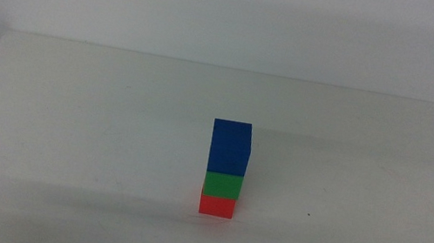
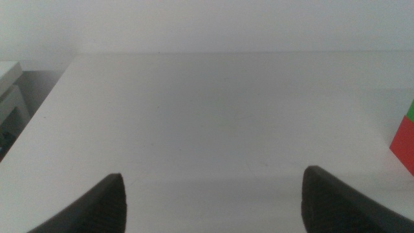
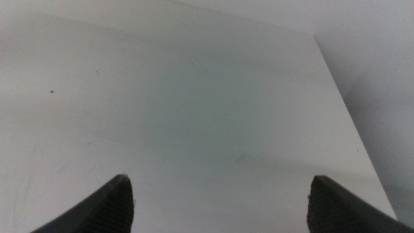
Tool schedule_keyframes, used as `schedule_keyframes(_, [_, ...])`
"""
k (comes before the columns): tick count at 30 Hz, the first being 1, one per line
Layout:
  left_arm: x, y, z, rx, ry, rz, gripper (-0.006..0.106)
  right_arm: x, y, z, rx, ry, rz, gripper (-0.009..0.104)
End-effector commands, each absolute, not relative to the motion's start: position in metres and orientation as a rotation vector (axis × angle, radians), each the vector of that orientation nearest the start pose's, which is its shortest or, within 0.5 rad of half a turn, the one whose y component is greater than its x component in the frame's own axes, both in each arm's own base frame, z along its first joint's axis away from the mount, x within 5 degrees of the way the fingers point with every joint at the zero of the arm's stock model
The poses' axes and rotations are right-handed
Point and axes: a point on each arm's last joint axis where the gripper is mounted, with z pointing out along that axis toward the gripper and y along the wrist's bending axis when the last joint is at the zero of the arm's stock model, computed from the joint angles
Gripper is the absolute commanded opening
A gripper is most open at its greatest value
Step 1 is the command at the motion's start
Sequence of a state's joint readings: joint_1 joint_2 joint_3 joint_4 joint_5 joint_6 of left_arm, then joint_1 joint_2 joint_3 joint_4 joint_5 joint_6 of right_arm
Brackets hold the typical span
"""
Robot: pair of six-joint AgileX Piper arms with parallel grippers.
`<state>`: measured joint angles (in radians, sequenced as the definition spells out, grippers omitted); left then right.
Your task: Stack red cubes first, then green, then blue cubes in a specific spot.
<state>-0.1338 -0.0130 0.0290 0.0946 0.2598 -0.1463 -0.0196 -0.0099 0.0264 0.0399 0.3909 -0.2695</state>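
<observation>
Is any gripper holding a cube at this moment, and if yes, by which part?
Nothing is held. The left gripper and right gripper are open over bare white table. The small matte blue cube tops the stack untouched.

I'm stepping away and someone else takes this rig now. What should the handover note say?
Left end effector: open, empty, above the table's near left edge.
Right end effector: open, empty, out of the middle view, over bare table.
Stack: red cube at the bottom, green cube on it, blue cube on top, standing upright.
Done: all three stacked in order.
Left: nothing visible.
</observation>
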Motion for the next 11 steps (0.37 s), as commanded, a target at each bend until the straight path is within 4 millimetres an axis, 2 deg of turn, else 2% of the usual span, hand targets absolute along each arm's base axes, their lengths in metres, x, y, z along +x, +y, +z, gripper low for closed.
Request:
schedule_keyframes(1, [0.0544, -0.0052, 0.1902, 0.04, 1.653, -0.126, 0.091, 0.0523, -0.0005, 0.1818, -0.209, 1.779, -0.191, 0.094])
schedule_keyframes(11, [0.0546, -0.0016, 0.1902, -0.015, 1.652, -0.076, 0.091, 0.0523, -0.0005, 0.1817, -0.209, 1.78, -0.19, 0.094])
